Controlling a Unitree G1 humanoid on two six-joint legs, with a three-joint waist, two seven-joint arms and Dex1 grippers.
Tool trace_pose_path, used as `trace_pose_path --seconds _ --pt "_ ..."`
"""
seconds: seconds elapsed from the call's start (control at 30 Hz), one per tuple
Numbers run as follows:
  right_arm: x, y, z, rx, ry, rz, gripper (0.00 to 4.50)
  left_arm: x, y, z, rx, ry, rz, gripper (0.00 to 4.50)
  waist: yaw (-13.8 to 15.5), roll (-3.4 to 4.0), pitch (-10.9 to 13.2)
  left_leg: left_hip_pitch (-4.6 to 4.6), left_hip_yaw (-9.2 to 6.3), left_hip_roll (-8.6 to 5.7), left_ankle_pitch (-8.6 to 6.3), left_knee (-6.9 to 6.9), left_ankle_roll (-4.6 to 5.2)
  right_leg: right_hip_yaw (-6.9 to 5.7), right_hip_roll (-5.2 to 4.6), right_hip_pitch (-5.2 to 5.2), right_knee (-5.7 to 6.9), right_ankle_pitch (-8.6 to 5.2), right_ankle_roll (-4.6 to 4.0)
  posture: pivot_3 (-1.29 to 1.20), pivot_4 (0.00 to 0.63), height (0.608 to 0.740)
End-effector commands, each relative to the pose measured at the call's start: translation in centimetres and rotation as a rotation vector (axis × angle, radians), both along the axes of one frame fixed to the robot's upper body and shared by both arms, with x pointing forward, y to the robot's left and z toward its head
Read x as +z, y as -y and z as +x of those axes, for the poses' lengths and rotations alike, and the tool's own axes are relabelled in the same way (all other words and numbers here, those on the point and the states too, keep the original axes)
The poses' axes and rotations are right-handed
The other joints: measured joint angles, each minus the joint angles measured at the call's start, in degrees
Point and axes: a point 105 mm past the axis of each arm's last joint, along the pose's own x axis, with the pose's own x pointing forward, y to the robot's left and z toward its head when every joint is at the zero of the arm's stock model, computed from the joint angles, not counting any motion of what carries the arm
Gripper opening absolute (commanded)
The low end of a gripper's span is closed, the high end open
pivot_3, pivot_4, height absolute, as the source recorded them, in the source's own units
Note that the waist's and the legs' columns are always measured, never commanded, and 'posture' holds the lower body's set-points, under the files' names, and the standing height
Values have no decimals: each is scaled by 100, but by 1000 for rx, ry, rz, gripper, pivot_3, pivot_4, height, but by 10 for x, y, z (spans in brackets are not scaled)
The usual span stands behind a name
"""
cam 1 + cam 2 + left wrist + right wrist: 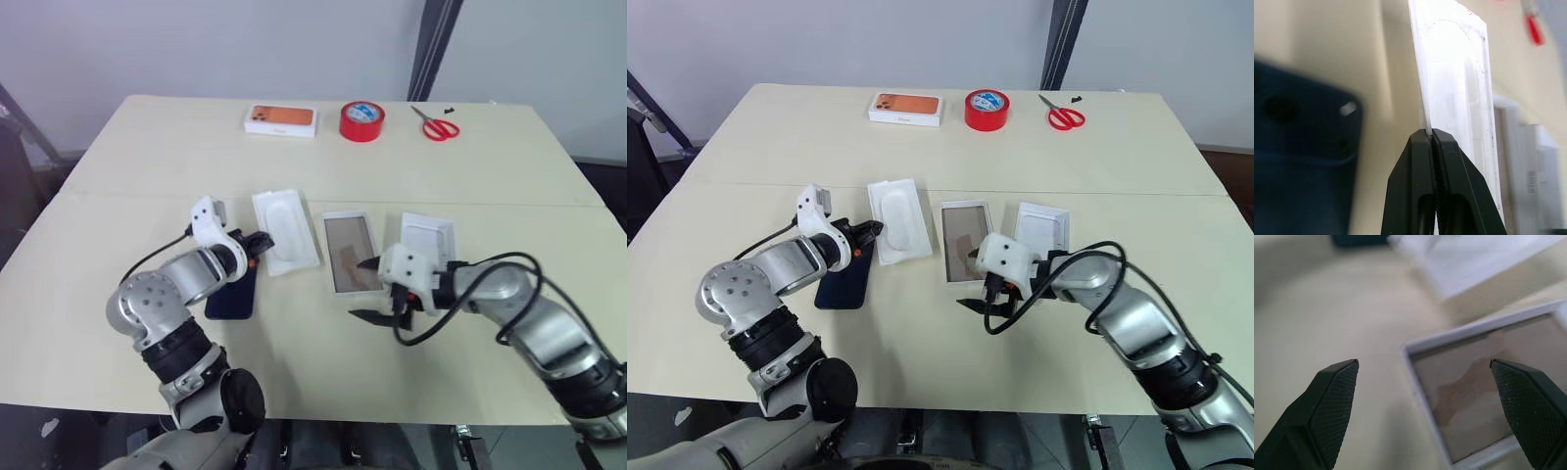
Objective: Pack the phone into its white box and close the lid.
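Your left end effector (261, 241) has its two black fingers pressed together on the edge of the thin white insert (285, 230), the piece with the oval recess; in the left wrist view the insert's edge (1449, 93) runs straight into the pinched fingertips (1431, 139). The insert is held above the tabletop (323, 166) just left of the white box (350, 252), tilted a little.

The phone (233, 294) lies flat on the tabletop, back side up, beside and partly under your left forearm, to the near left of the insert. It is outside the white box.

The white box sits open near the middle of the tabletop, its brownish bottom bare. The lid (428, 236) lies inside-up just to the right of the box, partly hidden behind your right wrist.

Your right end effector (372, 289) has its fingers spread wide apart and grips nothing. It hangs over the near end of the white box; in the right wrist view one fingertip (1528, 401) stands over the tray's brownish bottom and the other over bare tabletop beside the box's corner.

Along the far edge you have the box printed with an orange phone (281, 119), a roll of red tape (361, 120) and red-handled scissors (437, 124), well apart from the work area.
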Motion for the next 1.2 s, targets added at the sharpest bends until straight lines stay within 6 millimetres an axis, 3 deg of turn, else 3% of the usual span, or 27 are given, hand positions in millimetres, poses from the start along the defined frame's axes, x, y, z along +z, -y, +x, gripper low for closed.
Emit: trace_pose_path --seconds 0.03,0.27,0.47,0.8,0.93,1.03,1.2 --pt "-5 -3 5 80 85 -101 3602 18 -2 0 -16 72 -12 0 1 0 0 0 0 0 0 0 0 0 1 0 0 0 0 0 150 725" --pt "-7 -16 2 152 88 -107 70 23 -7 0 -18 95 -4 0 10 -3 2 0 -1 0 0 4 -2 -1 1 2 0 0 0 0 150 725" --pt "2 -53 -15 238 65 -8 70 26 -23 1 7 106 12 0 -27 -3 2 0 -2 2 0 4 -5 -1 3 0 2 0 0 0 150 725" --pt "-8 -80 3 181 75 -20 70 24 -25 0 -34 90 47 0 7 -7 2 0 -6 -4 1 7 -7 -2 -1 -1 6 0 0 0 150 725" --pt "13 -81 0 163 62 84 1915 24 -20 0 -62 92 59 0 -1 -6 2 0 -6 -3 1 7 -7 -2 0 -1 7 0 0 0 150 725" --pt "29 -66 0 126 66 135 3370 25 -10 -2 -107 97 70 0 3 -6 2 0 -7 -3 1 7 -8 -2 0 -1 8 0 0 0 150 725" --pt "41 -31 -6 93 46 126 3370 17 10 -8 -189 74 118 0 11 -7 2 0 -9 -5 -2 6 -4 -2 -4 2 5 0 0 0 150 725"
